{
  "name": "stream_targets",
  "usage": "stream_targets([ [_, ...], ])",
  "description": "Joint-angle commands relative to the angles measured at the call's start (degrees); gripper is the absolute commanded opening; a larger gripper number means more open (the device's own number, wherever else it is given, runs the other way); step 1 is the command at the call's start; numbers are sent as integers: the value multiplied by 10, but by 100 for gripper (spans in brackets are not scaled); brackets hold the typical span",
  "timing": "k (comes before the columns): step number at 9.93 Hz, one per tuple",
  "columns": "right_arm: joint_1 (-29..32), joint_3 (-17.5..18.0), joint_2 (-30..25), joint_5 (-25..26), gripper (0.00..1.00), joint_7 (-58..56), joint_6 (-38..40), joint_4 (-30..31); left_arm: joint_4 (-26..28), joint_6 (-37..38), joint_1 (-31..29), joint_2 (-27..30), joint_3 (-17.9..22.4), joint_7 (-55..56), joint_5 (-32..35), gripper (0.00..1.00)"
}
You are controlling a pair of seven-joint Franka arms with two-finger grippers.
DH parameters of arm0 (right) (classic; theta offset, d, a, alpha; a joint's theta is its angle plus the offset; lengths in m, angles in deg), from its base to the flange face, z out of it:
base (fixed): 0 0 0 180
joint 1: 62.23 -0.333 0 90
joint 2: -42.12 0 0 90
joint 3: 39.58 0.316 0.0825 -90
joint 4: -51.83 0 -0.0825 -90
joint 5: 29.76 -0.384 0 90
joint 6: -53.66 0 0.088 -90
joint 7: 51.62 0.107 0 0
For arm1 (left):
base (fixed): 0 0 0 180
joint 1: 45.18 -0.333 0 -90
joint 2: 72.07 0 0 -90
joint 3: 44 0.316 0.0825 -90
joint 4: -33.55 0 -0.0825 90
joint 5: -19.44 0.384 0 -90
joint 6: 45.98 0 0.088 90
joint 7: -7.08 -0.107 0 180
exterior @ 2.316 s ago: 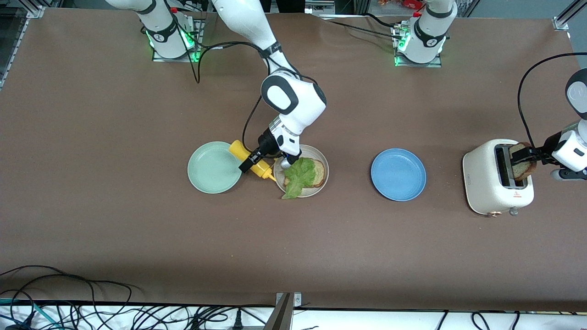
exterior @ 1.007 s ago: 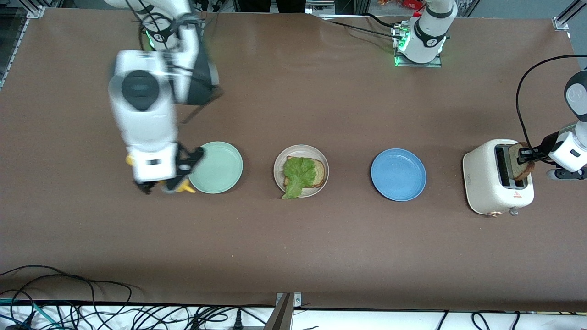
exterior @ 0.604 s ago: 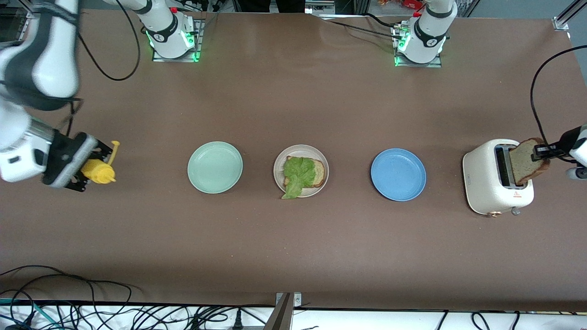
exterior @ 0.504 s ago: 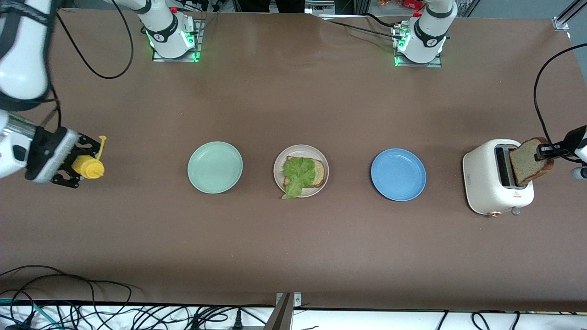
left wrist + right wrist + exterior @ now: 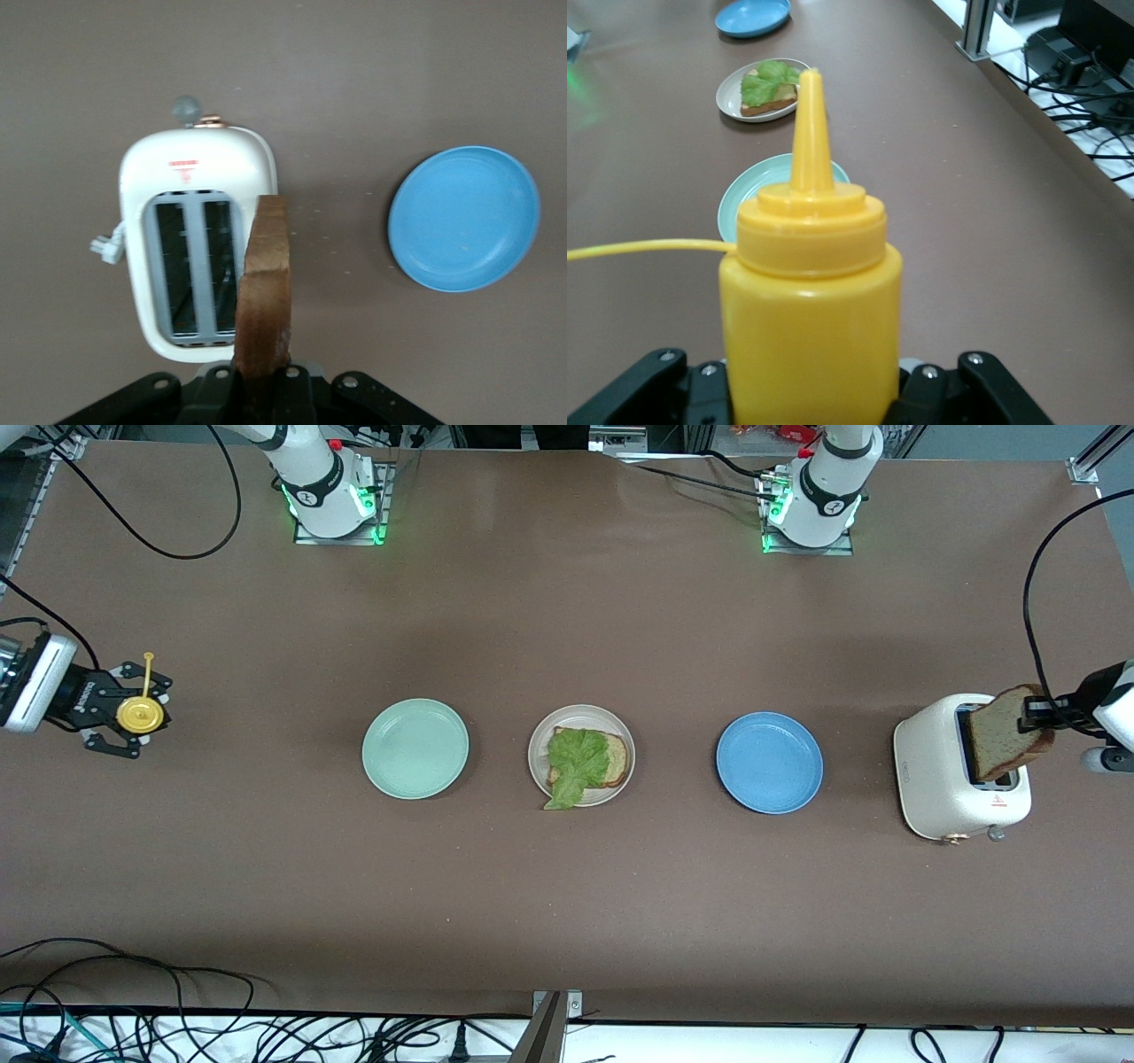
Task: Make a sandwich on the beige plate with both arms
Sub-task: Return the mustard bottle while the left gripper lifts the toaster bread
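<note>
Over the toaster (image 5: 961,766), the left gripper (image 5: 1038,712) pinches a bread slice (image 5: 1004,731) lifted clear to top the lettuce (image 5: 576,764) on the beige plate (image 5: 625,735) mid-table, while the right gripper (image 5: 120,716) clamps the mustard bottle (image 5: 139,714) aside, near the right arm's table end.

three plates (image 5: 415,748), two bread slices (image 5: 1005,732), one toaster (image 5: 952,797)

You cannot see the lower bread slice (image 5: 615,760) fully; lettuce (image 5: 576,763) covers most of it. Both arms leave the front view at its side edges.
</note>
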Motion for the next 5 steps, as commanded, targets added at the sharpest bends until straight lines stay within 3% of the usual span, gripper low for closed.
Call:
stream_targets([
  [1, 25, 10, -5, -59, 0, -93, 3, 86, -26, 43, 19, -28, 3, -1, -107, 0],
  [2, 40, 13, 21, -94, 0, -139, 18, 98, -24, 49, 26, -38, 2, -1, -172, 0],
  [5, 79, 27, 189, -254, 0, -242, 198, 86, -25, 61, 66, -89, 2, -43, -306, 0],
])
